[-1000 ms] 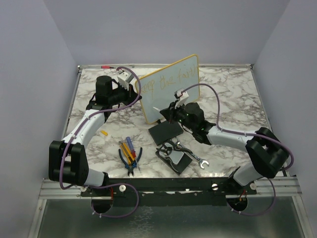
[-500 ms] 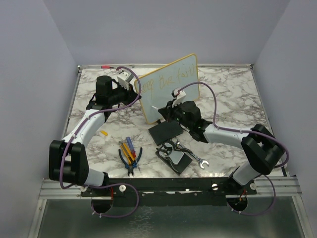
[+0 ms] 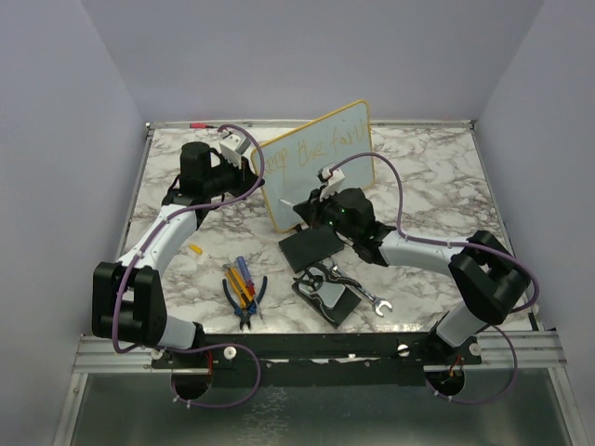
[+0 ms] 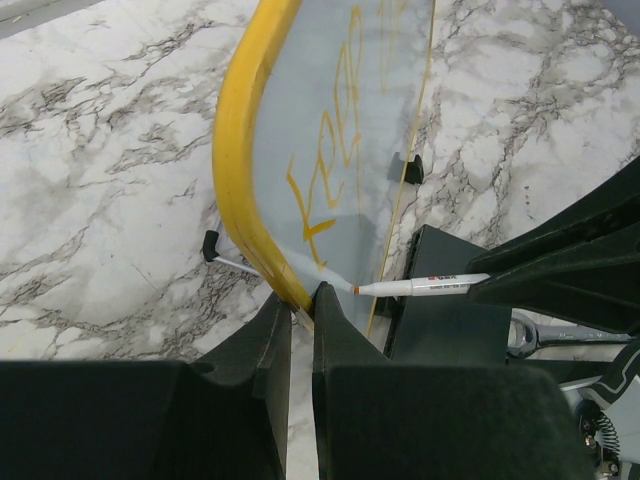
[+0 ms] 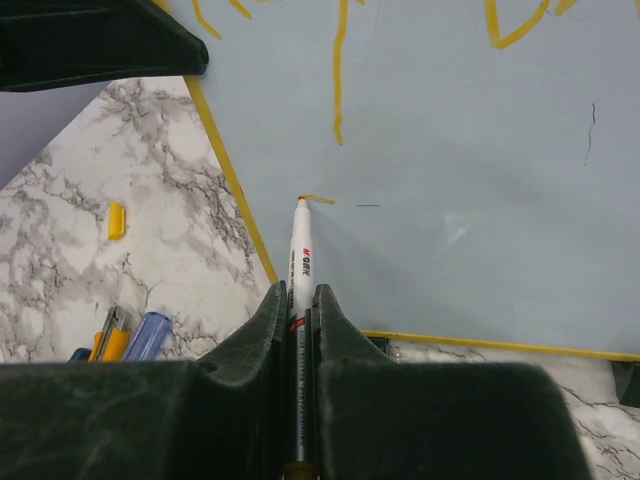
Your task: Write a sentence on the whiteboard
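Note:
The whiteboard [image 3: 321, 172], white with a yellow frame, stands tilted at the middle of the table. The sentence [image 3: 316, 144] shows as one line of yellow-orange words, roughly "keep the faith"; "keep" shows in the left wrist view [image 4: 330, 170]. My left gripper [image 3: 256, 174] [image 4: 302, 300] is shut on the board's yellow left edge [image 4: 240, 170]. My right gripper [image 3: 311, 206] [image 5: 298, 295] is shut on a white marker [image 5: 300, 250], also seen in the left wrist view [image 4: 425, 285]. The marker's tip touches the board's lower left part at a short fresh stroke [image 5: 318, 200].
A black pad [image 3: 311, 246] lies just in front of the board. Near the front edge lie screwdrivers [image 3: 239, 279], pliers [image 3: 249, 305], a black block with a clamp [image 3: 327, 295] and a wrench [image 3: 370, 299]. A yellow cap [image 3: 195, 249] [image 5: 117, 221] lies left.
My right gripper has moved a little left and lower along the board with the marker. The left gripper still holds the board's edge.

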`<state>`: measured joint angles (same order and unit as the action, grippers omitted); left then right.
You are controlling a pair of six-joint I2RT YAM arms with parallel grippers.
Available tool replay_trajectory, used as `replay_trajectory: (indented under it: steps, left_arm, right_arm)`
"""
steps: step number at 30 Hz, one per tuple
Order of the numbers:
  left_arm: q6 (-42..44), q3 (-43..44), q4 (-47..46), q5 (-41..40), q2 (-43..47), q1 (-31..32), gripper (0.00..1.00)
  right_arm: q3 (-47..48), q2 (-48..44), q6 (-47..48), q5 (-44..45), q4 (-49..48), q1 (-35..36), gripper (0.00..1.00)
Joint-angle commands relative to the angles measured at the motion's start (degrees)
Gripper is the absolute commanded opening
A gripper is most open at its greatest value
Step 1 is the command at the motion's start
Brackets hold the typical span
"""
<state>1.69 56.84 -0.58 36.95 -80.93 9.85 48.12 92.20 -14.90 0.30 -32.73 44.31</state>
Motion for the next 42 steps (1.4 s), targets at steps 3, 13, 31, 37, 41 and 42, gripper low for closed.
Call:
replay_trajectory:
  steps: [3,13,31,37,41,42]
  left_arm:
    - [1.73,-1.38,7.68,1.80,-1.78,1.41,0.00]
    - [1.72,-1.46,7.70,1.70,-1.78,1.45,0.00]
    - [1.73,-1.47,7.67,1.81,-1.49,1.42,0.00]
    - [1.65,-1.51,7.65,1.81,-1.46,1.47,0.00]
    - [1.65,-1.47,7.67,1.81,-1.53,1.41,0.00]
    - [1.65,-1.47,7.68,1.81,-1.56,1.42,0.00]
  right_arm:
    - [-1.27,1.75,0.76,2.70,2.74,0.02,0.01]
    - [-2.33,0.91,0.73,5.47,3.24,0.07,0.01]
    - [-4.56,-0.14,-1.58,11.68,4.45,0.04,0.01]
    - [-3.82,1.29,-0.41,7.19,4.11,0.06,0.01]
    - [-2.22,3.08,1.40,4.50,4.43,0.98,0.01]
    - [-1.90,3.49,1.75,4.47,4.59,1.37,0.01]
